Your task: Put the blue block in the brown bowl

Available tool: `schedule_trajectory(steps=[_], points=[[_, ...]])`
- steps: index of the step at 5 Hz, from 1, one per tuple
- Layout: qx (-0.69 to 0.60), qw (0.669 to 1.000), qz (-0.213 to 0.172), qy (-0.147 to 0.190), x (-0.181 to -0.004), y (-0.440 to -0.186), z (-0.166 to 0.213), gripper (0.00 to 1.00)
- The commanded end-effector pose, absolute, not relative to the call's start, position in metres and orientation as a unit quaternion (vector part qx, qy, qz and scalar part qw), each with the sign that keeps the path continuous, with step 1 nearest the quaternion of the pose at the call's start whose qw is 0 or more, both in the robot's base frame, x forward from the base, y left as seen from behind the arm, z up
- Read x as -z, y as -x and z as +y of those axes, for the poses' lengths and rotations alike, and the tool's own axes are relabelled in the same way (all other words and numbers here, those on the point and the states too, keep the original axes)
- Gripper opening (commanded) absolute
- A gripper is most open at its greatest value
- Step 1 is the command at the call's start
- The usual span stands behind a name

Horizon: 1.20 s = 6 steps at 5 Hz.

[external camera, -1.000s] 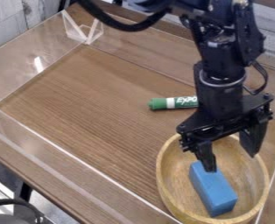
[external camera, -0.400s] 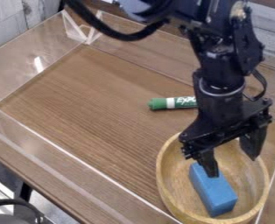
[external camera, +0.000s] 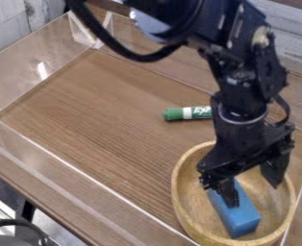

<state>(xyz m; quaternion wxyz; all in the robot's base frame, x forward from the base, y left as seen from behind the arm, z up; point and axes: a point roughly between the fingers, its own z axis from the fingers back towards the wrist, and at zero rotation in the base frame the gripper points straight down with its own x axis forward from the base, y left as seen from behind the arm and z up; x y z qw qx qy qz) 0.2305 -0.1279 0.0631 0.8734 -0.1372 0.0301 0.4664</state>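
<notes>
The blue block [external camera: 235,212] lies flat inside the brown bowl [external camera: 188,184], toward its near right side, resting on the bowl's floor. Over the last second the arm has sunk a little over the bowl, so the claw [external camera: 249,186] now hangs lower than it did, its two dark fingers straddling the space just above the far end of the block. The fingers stand wide apart and grip nothing; one finger [external camera: 226,193] reaches down close to the block's far left corner, though whether it touches the block cannot be told from this view. The block itself sits in the same spot in the bowl as a second ago, with no sign of being lifted or pushed. Judged from how things lie, the task's goal looks already met, since the block is within the bowl's rim and free of the claw. The green-and-white marker [external camera: 189,113] lies on the wooden table [external camera: 89,96] beyond the bowl, apart from it and untouched, and plays no part here.
</notes>
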Motion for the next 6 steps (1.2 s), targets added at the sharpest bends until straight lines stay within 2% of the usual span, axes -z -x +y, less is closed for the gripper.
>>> schedule_trajectory(steps=[1,6], points=[[-0.468,0.871,0.016,0.147,-0.064,-0.235,-0.132,1.00],[-0.493,0.862,0.007,0.122,-0.029,-0.225,-0.141,1.00]])
